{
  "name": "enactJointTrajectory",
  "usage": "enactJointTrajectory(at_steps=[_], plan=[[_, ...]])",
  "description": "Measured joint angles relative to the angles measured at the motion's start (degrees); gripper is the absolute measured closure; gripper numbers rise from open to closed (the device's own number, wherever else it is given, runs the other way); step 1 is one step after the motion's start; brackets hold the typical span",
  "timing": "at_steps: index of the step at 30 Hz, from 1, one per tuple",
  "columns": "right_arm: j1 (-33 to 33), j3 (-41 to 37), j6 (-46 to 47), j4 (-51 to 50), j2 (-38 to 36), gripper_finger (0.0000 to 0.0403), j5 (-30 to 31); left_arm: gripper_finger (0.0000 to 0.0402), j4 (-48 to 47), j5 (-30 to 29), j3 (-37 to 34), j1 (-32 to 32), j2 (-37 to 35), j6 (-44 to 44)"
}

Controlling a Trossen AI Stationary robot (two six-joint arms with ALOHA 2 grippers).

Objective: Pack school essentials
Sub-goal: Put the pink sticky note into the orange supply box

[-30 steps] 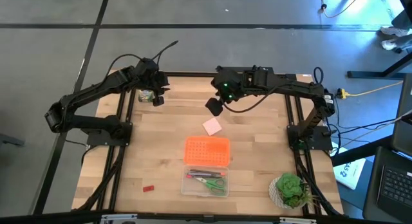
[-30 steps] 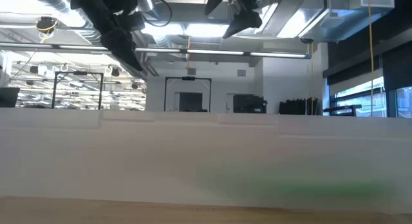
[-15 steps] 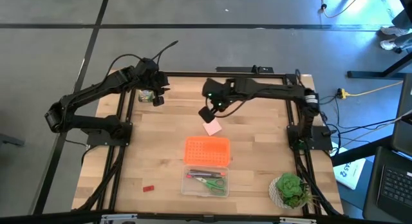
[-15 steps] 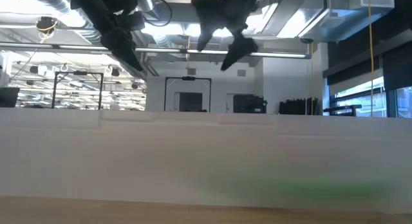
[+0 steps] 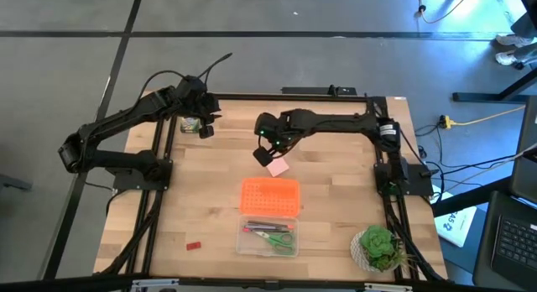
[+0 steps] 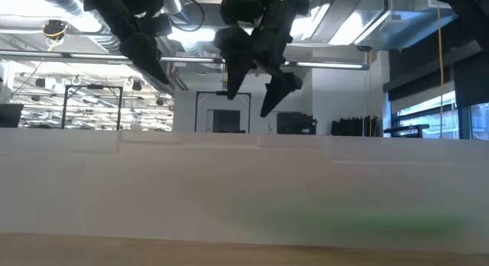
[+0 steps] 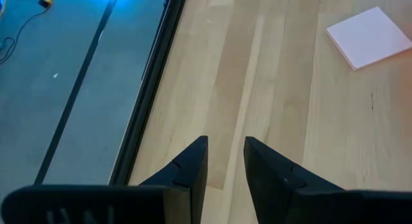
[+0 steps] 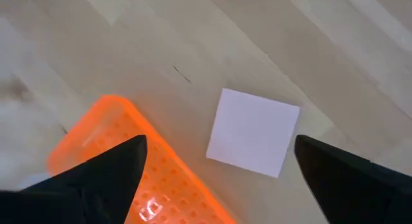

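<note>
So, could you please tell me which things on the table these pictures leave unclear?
- Pink pad: in the high view, the open right hand covers its upper left corner.
- Clear box: scissors and pens inside show, too small to count.
- Thing by the left hand: high view, partly hidden, too small to name.
- Low view: a blurred pale band hides everything on the table.

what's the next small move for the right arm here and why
Probably lower the right gripper straight down onto the pink square pad. Its jaws stand wide open with the pad lying flat on the table between them, beside the orange lid, and not yet touched. The left gripper waits at the table's far left corner.
</note>
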Motion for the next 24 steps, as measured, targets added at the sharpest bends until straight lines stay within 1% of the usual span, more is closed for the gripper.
enactJointTrajectory(at_steps=[2,5,10,24], plan=[[0.2,0.0,-2.4,-0.1,0.9,0.0008,0.2,0.0308,0.0,0.0,0.0,0.0,0.0,0.0],[0.4,0.0,-2.5,-0.1,2.1,0.0008,-0.2,0.0308,0.0,0.0,0.0,0.0,0.0,0.0],[0.4,-0.1,-2.6,-2.9,3.4,0.0008,-3.4,0.0308,0.0,0.0,0.0,0.0,0.0,0.0],[0.4,-0.1,-1.9,-3.1,6.3,0.0008,-3.3,0.0308,0.4,-0.1,0.0,0.0,0.0,0.0]])
